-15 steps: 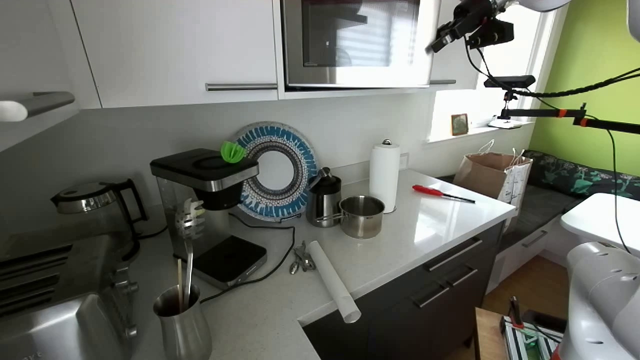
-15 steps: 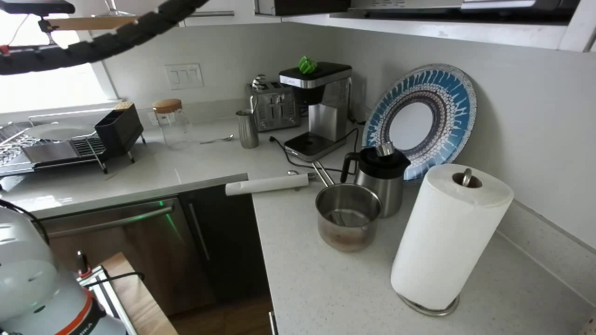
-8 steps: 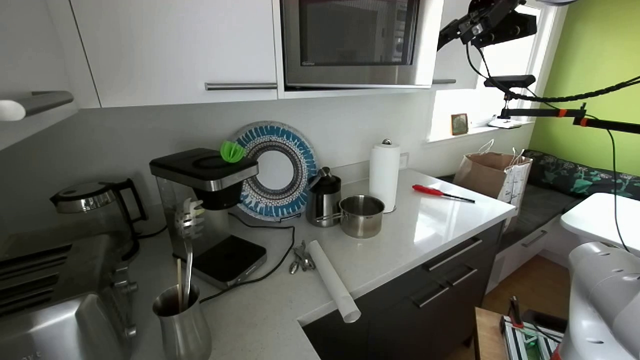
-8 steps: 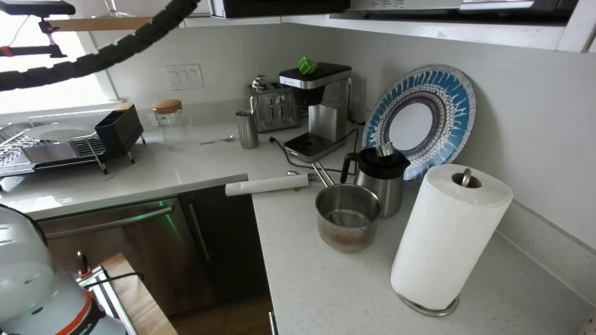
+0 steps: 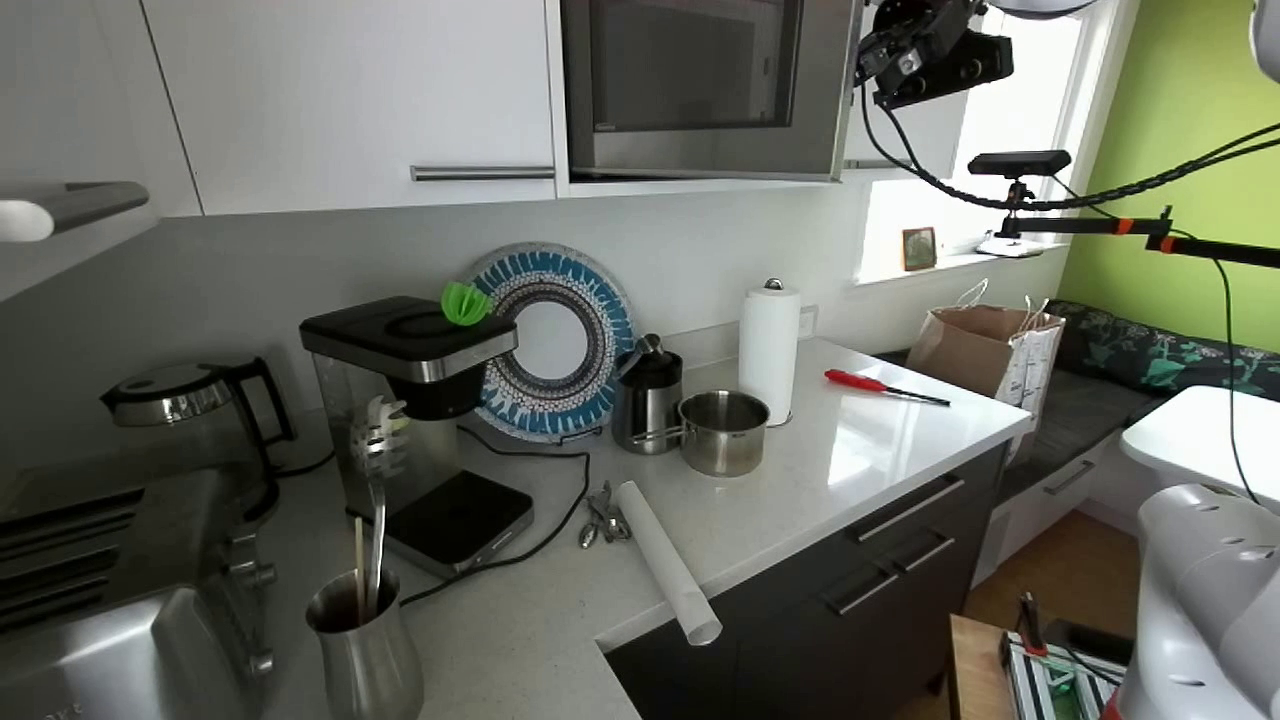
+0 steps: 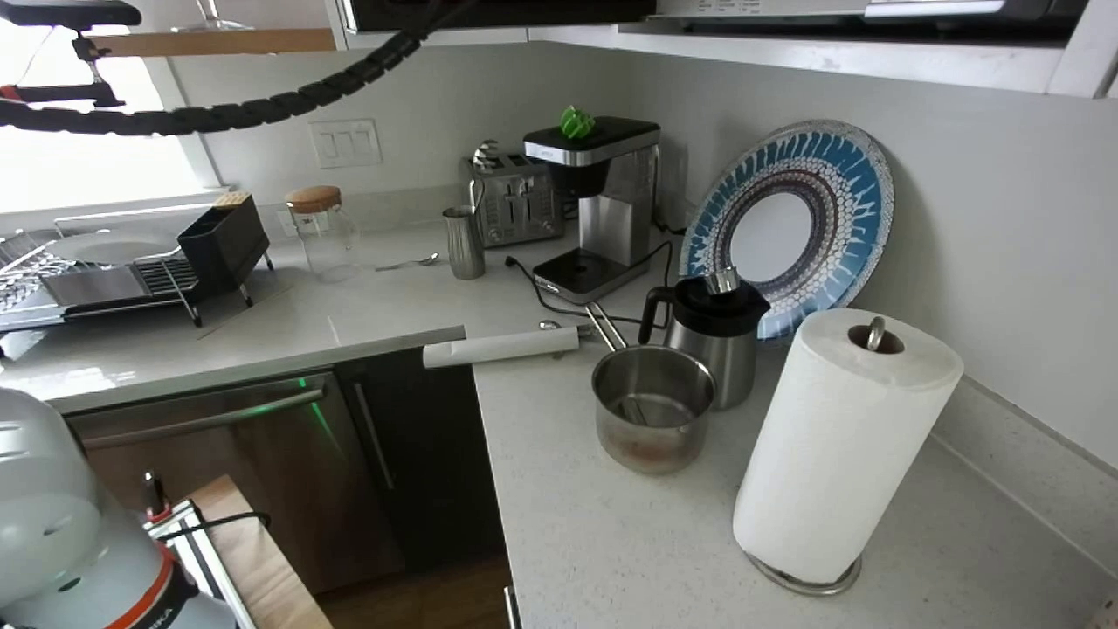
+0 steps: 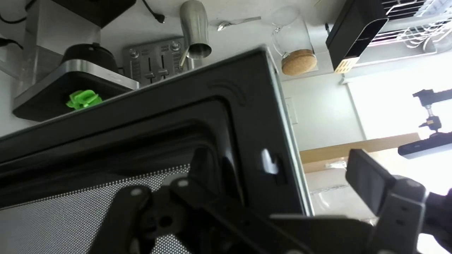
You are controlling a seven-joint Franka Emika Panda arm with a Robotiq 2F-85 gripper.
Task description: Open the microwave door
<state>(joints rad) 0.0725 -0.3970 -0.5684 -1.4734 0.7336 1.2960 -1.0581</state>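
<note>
Silver-framed microwave door (image 5: 705,95) stands ajar, free edge at the hand (image 7: 282,169)

We see the microwave (image 6: 786,8) set among white wall cabinets (image 5: 350,100) above the tabletop (image 5: 770,510), its door turned out from the front. In an exterior view we get the outer face with its dark window (image 5: 685,60), cut off at the top; whatever lies behind is hidden from us there. The wrist view gives us the inner face instead: black frame, perforated mesh (image 7: 116,208), and near the free edge a small pale piece (image 7: 269,162), too blurred for us to name.

The hand is released, its fingers (image 7: 369,181) spread well apart, and from the wrist the free edge passes between them. Whether either finger touches the door we cannot tell; in an exterior view their tips blend into the dark of the edge.

In an exterior view the frame's top crops the door to its dark lower part, and a black cable sleeve (image 6: 341,85) runs up across it and out of sight. Small lettering on the microwave's silver strip is unreadable to us.

Seen from the wrist, things on the tabletop appear upside down: a cork-lidded glass jar (image 7: 295,44) and a dish rack (image 7: 416,23), both also caught in an exterior view, and a toaster (image 7: 155,58) partly covered by the door. A red-handled tool (image 5: 885,387) and a brown paper bag (image 5: 975,350) we find solely in an exterior view.
</note>
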